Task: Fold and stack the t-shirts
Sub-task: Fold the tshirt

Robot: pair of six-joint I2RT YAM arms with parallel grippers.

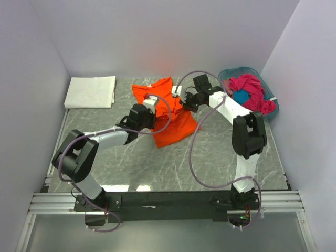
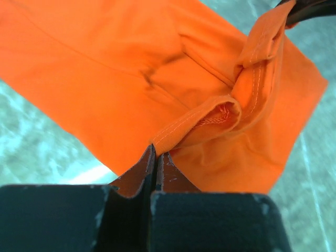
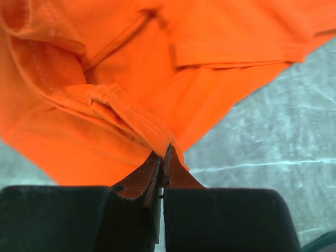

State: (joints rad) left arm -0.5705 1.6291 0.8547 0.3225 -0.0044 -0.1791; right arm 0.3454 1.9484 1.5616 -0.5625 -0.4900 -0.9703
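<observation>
1. Two pinches: left gripper (image 2: 156, 156) and right gripper (image 3: 164, 155) each clamp a hem of the orange t-shirt (image 1: 176, 128), likely raising that edge to fold over.
2. Shirt lies mid-table (image 1: 131, 168); which hem is unclear.

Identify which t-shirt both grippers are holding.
The orange t-shirt mid-table, pinched by left gripper and right gripper. The white t-shirt lies folded far left; magenta t-shirt and blue t-shirt sit in the basket.

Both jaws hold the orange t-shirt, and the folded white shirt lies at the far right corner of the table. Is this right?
No: the folded white shirt lies at the far left corner of the table, as the top external view shows. Both jaws do hold the orange t-shirt.
</observation>
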